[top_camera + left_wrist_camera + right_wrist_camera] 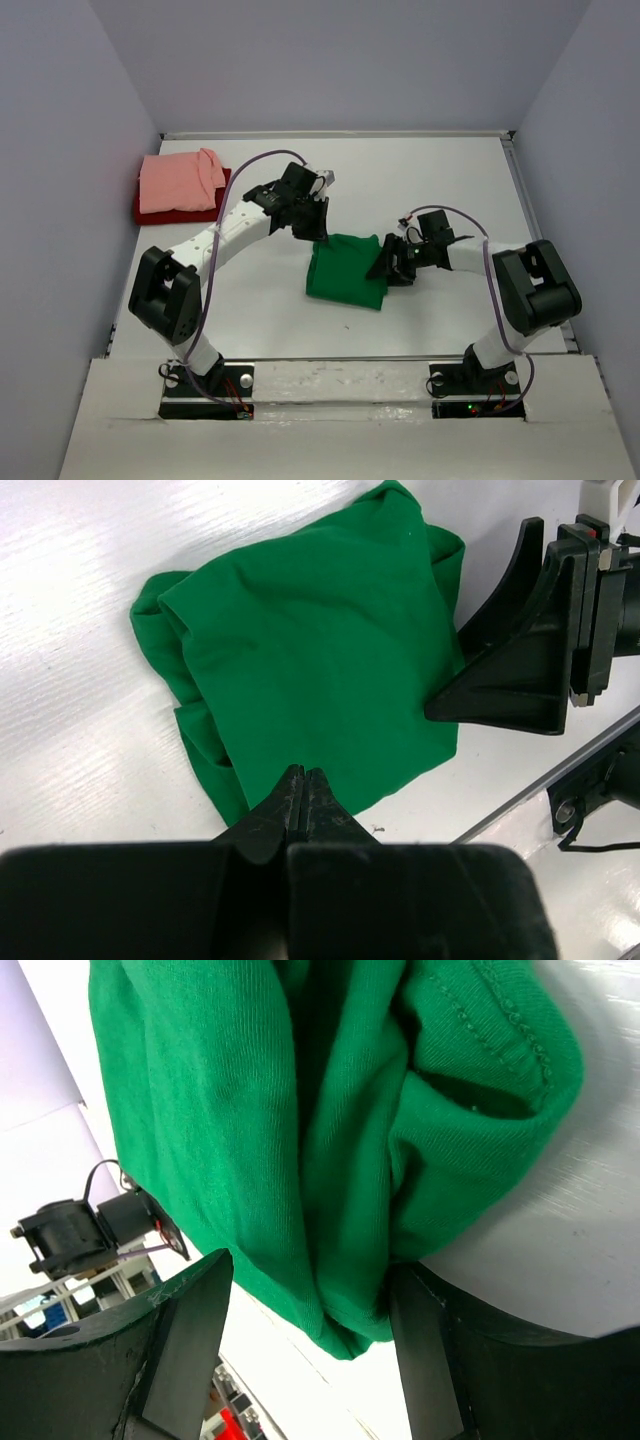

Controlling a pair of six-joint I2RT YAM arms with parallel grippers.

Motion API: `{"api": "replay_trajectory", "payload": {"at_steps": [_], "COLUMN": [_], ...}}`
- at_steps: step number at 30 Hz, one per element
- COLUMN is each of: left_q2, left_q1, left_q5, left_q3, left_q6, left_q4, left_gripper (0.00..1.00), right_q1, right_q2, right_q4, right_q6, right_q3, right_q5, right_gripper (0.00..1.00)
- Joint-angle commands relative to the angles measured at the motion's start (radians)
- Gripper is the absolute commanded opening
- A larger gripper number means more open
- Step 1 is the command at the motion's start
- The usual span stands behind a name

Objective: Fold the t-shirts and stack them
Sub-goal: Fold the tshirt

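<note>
On the white table (440, 180), near the middle, a folded bright green t-shirt (345, 270), lying flat. At its far edge, left gripper (303, 780) pressed fully together, tips high over the cloth, nothing between them. At its right edge, right gripper (385, 266) spread wide, a bunched green fold between the fingers (190, 1320). In the far left corner, salmon pink t-shirt (180, 180) folded atop dark red t-shirt (150, 212): 2 stacked, 1 apart.

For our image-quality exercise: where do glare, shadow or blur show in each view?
Top external: even light, green t-shirt sharp. Left wrist: glare on the white table, left gripper dark. Right wrist: shirt weave crisp, right gripper in shadow.
</note>
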Motion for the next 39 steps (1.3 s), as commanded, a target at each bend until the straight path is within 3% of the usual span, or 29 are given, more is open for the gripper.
{"api": "replay_trajectory", "payload": {"at_steps": [1, 12, 22, 29, 33, 39], "left_q2": [-0.042, -0.048, -0.067, -0.056, -0.051, -0.056], "left_q1": [0.005, 0.005, 0.006, 0.009, 0.009, 0.011], "left_q5": [0.027, 0.027, 0.024, 0.027, 0.032, 0.029], "left_q3": [-0.009, -0.007, -0.007, 0.0, 0.016, 0.02], "left_q6": [0.019, 0.013, 0.021, 0.025, 0.027, 0.028], "left_q4": [-0.011, -0.012, -0.026, -0.029, -0.032, -0.041], "left_gripper": [0.0, 0.01, 0.01, 0.01, 0.01, 0.01], "right_q1": [0.001, 0.022, 0.022, 0.022, 0.022, 0.022], "right_q2": [-0.037, -0.17, -0.15, -0.173, -0.132, -0.081], "right_q4": [-0.005, -0.238, -0.237, -0.324, -0.295, -0.133], "right_q6": [0.011, 0.054, 0.045, 0.036, 0.008, 0.016], "right_q3": [-0.005, 0.095, 0.089, 0.099, 0.072, 0.026], "right_q5": [0.05, 0.226, 0.226, 0.317, 0.312, 0.174], "right_gripper": [0.67, 0.63, 0.64, 0.65, 0.65, 0.65]}}
